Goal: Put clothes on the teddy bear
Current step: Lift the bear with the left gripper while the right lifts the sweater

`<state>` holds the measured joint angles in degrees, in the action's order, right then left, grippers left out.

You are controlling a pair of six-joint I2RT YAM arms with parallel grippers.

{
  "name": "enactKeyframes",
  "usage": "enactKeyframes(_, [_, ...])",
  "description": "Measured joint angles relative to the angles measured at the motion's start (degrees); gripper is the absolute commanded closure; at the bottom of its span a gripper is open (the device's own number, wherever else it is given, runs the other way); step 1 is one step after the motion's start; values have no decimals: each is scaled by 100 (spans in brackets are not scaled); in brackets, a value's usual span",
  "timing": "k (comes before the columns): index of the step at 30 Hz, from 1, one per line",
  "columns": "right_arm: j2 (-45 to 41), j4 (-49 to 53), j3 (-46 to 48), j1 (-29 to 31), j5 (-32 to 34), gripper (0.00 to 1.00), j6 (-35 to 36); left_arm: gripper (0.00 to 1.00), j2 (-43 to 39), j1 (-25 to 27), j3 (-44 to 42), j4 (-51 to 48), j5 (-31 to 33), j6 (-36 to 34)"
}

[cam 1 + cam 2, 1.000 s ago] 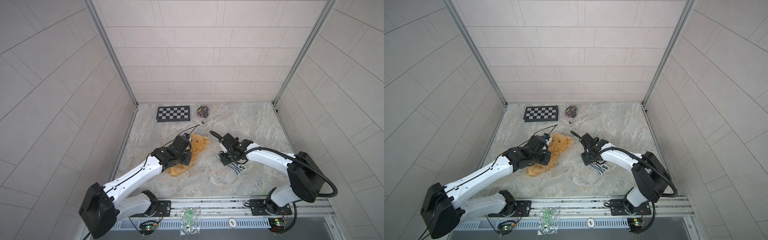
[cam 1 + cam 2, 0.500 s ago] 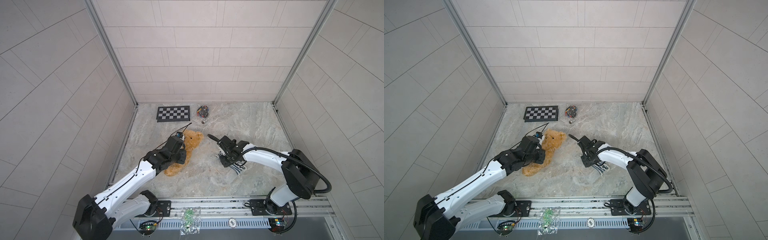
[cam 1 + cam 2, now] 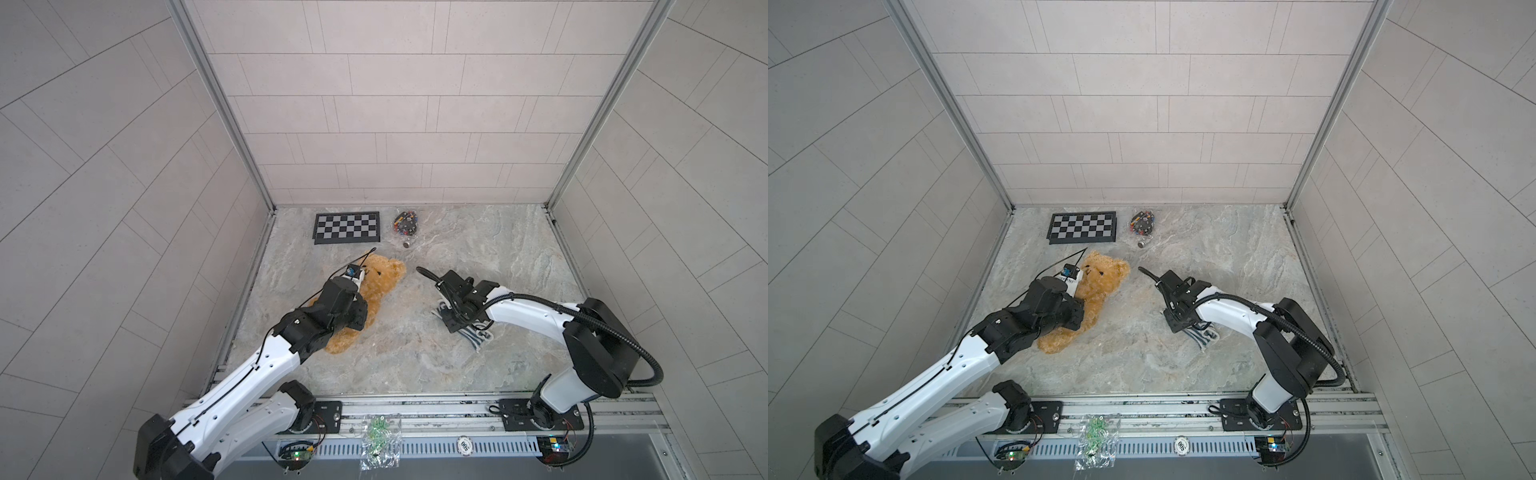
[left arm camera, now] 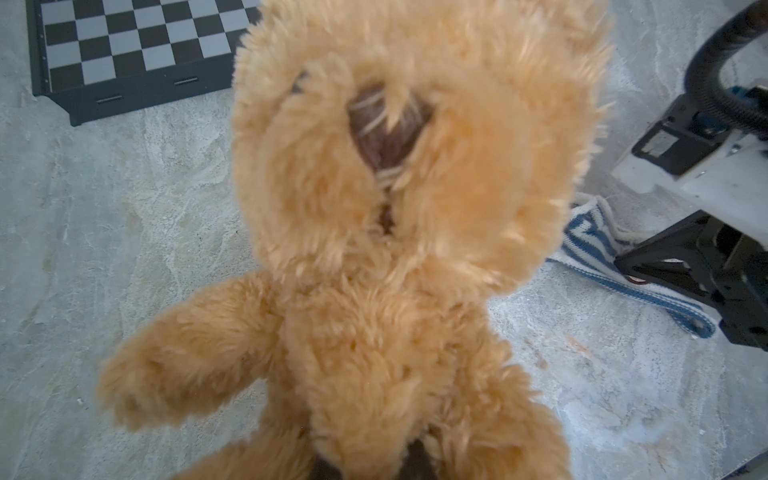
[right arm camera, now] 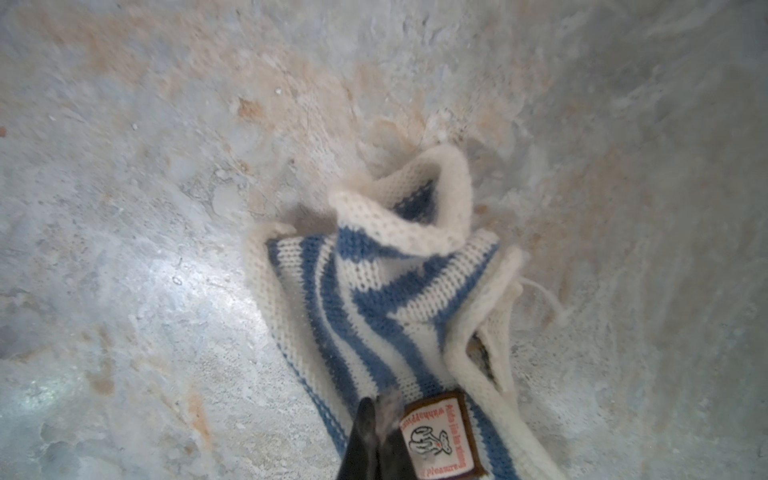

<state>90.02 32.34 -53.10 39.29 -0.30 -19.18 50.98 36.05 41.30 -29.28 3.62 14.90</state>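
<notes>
The golden-brown teddy bear [image 3: 380,286] [image 3: 1100,286] lies on its back on the marble floor at left of centre, head toward the back wall. My left gripper [image 4: 372,463] is shut on its lower body; fur hides all but the dark fingertips [image 4: 415,455], and in both top views the wrist covers them. To the right lies a crumpled blue-and-white striped shirt [image 3: 478,338] [image 5: 374,291] with a brown-edged patch [image 5: 440,440]. Right gripper [image 5: 376,415] points down onto the shirt beside the patch, tips together on the knit.
A checkerboard [image 3: 347,227] lies at the back left, a clear bag of small coloured pieces [image 3: 406,220] beside it, and a small metal cylinder [image 3: 407,244] in front of that. Tiled walls enclose three sides; a rail [image 3: 415,409] runs along the front.
The left arm has drawn the bear left and back, so its head shows clear of the wrist. The right gripper has closed its jaws over the shirt and shifted slightly left.
</notes>
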Motion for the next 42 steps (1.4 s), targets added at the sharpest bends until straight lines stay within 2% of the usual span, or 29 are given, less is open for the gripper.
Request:
enactKeyframes(2, [-2,-9,-17,-22,-33,77,81,91,-39,0,-15,46,-13,-33])
enactKeyframes(5, [-2,-50,-20,-28,-101,71,131,91,-39,0,-59,57,-50,-35])
enactKeyframes(20, [212,-260,-15,-28,-516,68,168,90,-17,-26,-127,131,-195,96])
enactKeyframes(27, [363,-299,11,-28,-520,79,219,90,7,-92,-127,155,-282,179])
enactKeyframes(34, [378,-361,17,-28,-466,100,254,90,-7,-129,-125,146,-284,162])
enactKeyframes(42, [140,-411,55,-157,-557,100,466,89,-232,-131,-98,153,-240,-50])
